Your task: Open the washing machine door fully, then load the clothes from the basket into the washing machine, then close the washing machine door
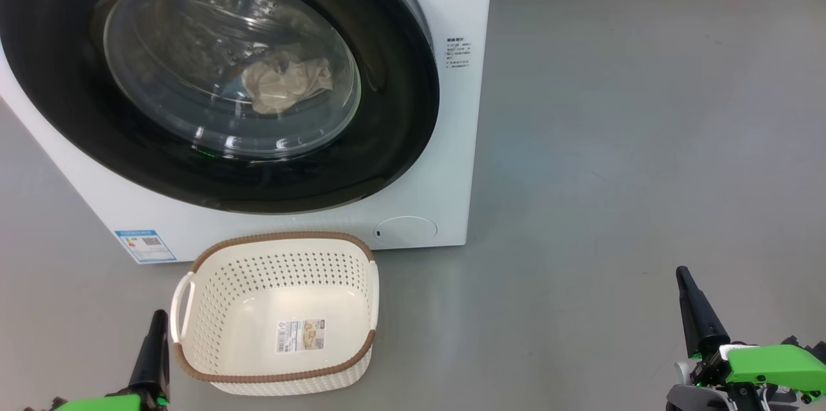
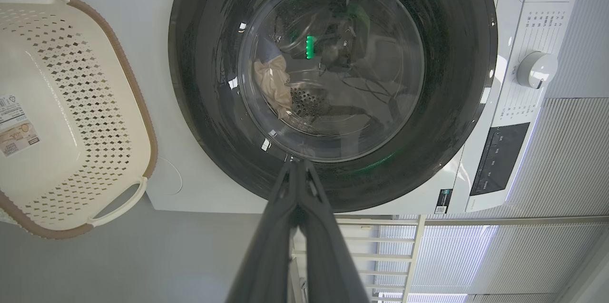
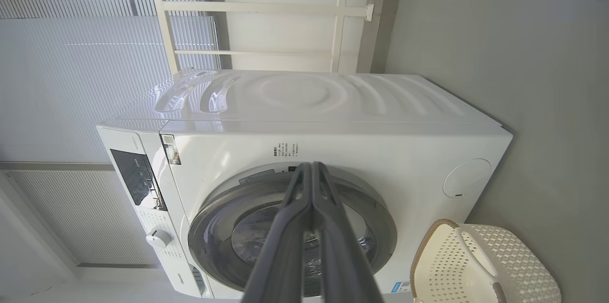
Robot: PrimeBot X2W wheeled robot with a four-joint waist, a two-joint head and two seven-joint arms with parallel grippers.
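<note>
The white washing machine (image 1: 445, 159) stands on the floor with its round black-rimmed door (image 1: 387, 140) shut flush against the front. Through the glass window a cream garment (image 1: 287, 83) lies inside the drum; it shows through the glass in the left wrist view too (image 2: 273, 86). The cream perforated basket (image 1: 358, 243) with a brown rim sits in front of the machine, holding nothing but a sticker on its floor. My left gripper (image 1: 157, 320) is shut beside the basket's left handle. My right gripper (image 1: 683, 275) is shut far to the right, over bare floor. Both hold nothing.
Grey floor (image 1: 613, 140) stretches to the right of the machine, ending at a wall base along the back. A white control panel with a knob (image 2: 536, 69) sits at the machine's top. White blinds and a white frame (image 3: 257, 8) stand behind the machine.
</note>
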